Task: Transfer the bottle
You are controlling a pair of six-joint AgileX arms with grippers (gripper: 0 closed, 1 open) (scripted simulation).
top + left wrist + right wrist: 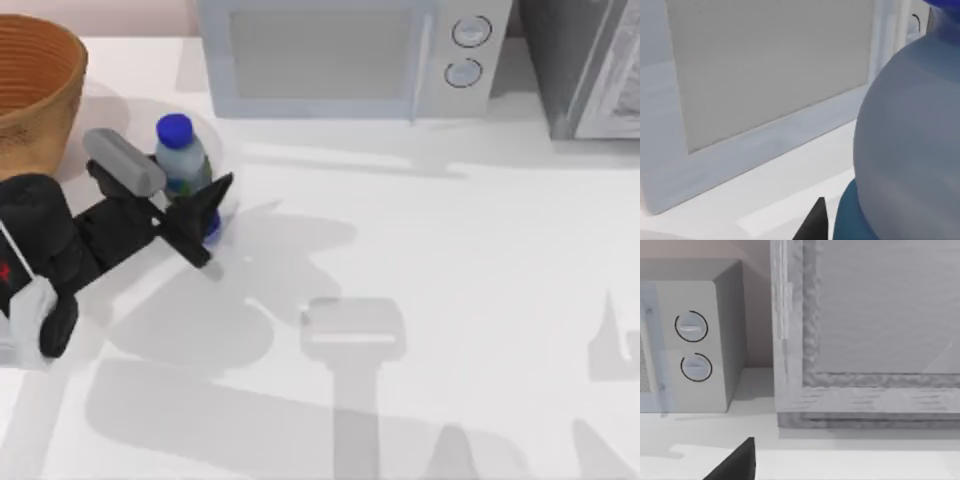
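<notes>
Clear smooth plastic bottle (184,165) with glossy blue cap; woven wicker basket (35,85); matt white table (450,250); smooth pale microwave (350,55) casing; matt black end effector (195,215).

My left arm up close, looks-wise

Mostly matte black chunky links, with a white shell piece and a small red mark near the base end. A light grey box sits on the wrist, and my left hand (200,215) has flat black angular fingers (213,192).

The white table (400,250) carries a wicker basket (35,85), a microwave (350,55) and the bottle (183,165).
</notes>
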